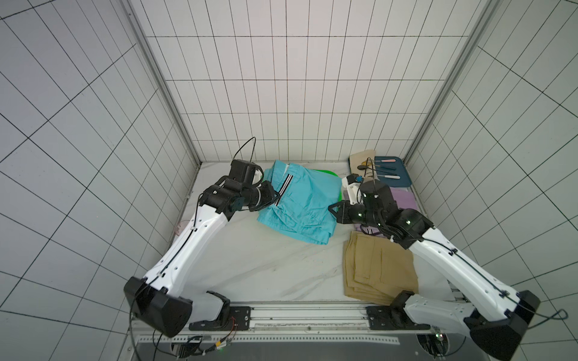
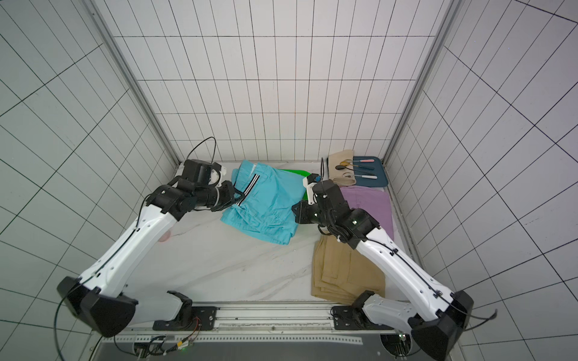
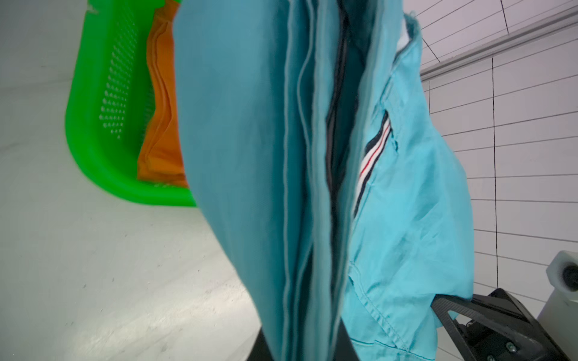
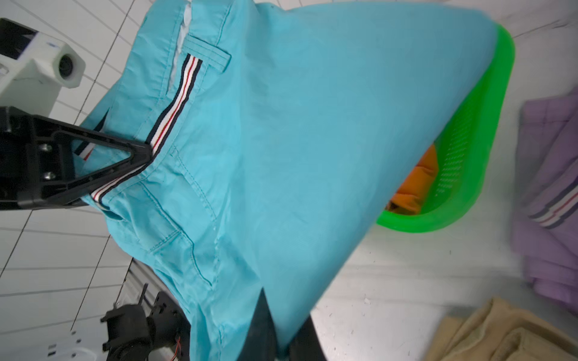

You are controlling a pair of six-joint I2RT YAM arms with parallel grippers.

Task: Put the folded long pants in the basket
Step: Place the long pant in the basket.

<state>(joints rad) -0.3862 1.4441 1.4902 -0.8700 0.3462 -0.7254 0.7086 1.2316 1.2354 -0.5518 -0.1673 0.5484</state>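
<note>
Gripping blue pants (image 1: 303,203), left tool (image 1: 277,197), right tool (image 1: 332,210); basket (image 1: 330,172) mostly covered, khaki pants (image 1: 378,268) near

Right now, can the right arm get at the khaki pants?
Probably not yet: its jaws are shut on the light blue pants, held with the left arm too. The khaki pants lie uncovered close by.

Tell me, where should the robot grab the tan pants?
Pinch the tan pants at the edge facing the middle of the table, coming in low from there. They lie flat, and their stacked layers show there, so one pinch probably catches them all.
</note>
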